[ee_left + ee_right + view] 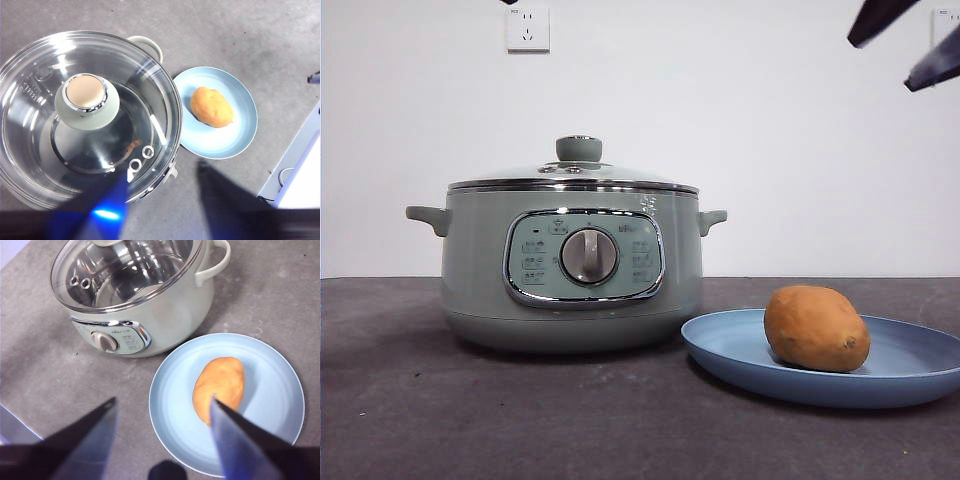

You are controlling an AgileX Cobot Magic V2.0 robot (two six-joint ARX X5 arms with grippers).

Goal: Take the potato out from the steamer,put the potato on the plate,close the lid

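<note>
**A:** Where is the oval orange-brown potato (pixel 816 328)?

**B:** It lies on the shallow light-blue round plate (pixel 740 352), at the near right of the grey table (pixel 470 420). The plate sits just beside the pale sage-green electric steamer (pixel 480 260), on its right.

**A:** And the lid?

**B:** The domed glass lid (pixel 145 90), with its pale green knob, rests closed on the steamer.

**A:** The grippers?

**B:** The right gripper (pixel 162 410) hangs above the plate's near edge, jaws spread wide, empty. The left gripper (pixel 160 182) hangs above the steamer, jaws apart, holding nothing.
</note>
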